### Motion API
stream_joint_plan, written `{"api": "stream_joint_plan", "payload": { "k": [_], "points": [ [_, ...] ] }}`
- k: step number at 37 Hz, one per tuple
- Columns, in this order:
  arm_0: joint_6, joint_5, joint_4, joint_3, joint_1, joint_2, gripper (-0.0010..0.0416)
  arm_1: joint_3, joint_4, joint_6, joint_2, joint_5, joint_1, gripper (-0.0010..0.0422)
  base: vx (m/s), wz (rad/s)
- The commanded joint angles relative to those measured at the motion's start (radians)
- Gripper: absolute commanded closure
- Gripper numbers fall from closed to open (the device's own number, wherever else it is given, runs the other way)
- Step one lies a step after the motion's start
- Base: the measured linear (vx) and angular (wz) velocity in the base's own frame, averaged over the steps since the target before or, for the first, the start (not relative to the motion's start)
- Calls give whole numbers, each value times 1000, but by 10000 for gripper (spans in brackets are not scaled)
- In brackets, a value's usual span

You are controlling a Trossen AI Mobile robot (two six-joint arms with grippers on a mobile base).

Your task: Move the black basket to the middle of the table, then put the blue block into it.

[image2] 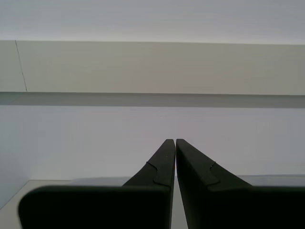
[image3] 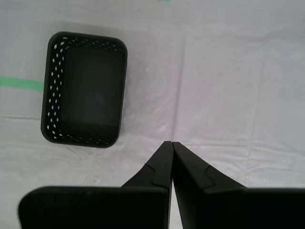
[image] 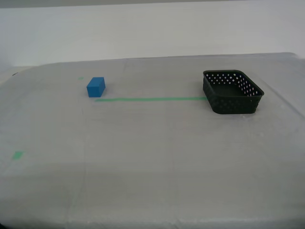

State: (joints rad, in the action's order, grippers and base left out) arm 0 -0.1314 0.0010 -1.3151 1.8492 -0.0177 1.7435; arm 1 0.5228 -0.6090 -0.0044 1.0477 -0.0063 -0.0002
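Observation:
The black basket (image: 232,91) stands empty on the table (image: 152,157) at the exterior view's right. The blue block (image: 96,87) sits at the exterior view's left, by the end of a green tape strip (image: 150,99). No arm shows in the exterior view. In the first wrist view my first gripper (image3: 171,143) is shut and empty, above the table and apart from the basket (image3: 85,89), looking down on it. In the second wrist view my second gripper (image2: 172,141) is shut and empty, pointing at a pale wall, with only a sliver of table below.
A small green tape mark (image: 17,154) lies near the table's edge at the exterior view's left. A white wall (image: 152,28) runs behind the table. The tape strip also shows in the first wrist view (image3: 21,83) beside the basket.

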Motion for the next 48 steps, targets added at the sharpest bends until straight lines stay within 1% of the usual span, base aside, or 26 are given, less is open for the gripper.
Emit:
{"api": "stream_joint_plan", "payload": {
  "k": [1, 4, 14, 18, 23, 31, 36, 39, 43, 46, 48],
  "points": [
    [24, 3, -4, 4, 0, -2, 406, 0, -6, 2, 0, -1, 0, 412, 0, 0],
    [49, -7, -5, 2, 1, -2, 406, 0, -6, 2, 0, -1, 0, 412, 0, 0],
    [57, -7, -4, 2, 8, -2, 397, 0, -6, 2, 0, -1, 0, 412, 0, 0],
    [58, -7, -3, 2, 9, -2, 376, 0, -6, 2, 0, -1, 0, 412, 0, 0],
    [58, -6, -4, 2, 11, -2, 338, 0, -6, 2, 0, -1, 0, 412, 0, 0],
    [60, -7, -3, 2, 17, -2, 260, 0, -6, 2, 0, -1, 0, 412, 0, 0],
    [64, -6, -3, 2, 19, -2, 194, 0, -6, 2, 0, -1, 0, 412, 0, 0],
    [83, -7, -5, 2, 19, -2, 153, 0, -6, 2, 0, -1, 0, 412, 0, 0],
    [99, -7, -4, 2, 19, -2, 99, 0, -6, 2, 0, -1, 0, 412, 0, 0],
    [110, -7, -4, 2, 19, -2, 65, 0, -6, 2, 0, -1, 0, 412, 0, 0],
    [125, -7, -5, 2, 21, -2, 46, 0, -6, 2, 0, -1, 0, 412, 0, 0]
  ]
}}
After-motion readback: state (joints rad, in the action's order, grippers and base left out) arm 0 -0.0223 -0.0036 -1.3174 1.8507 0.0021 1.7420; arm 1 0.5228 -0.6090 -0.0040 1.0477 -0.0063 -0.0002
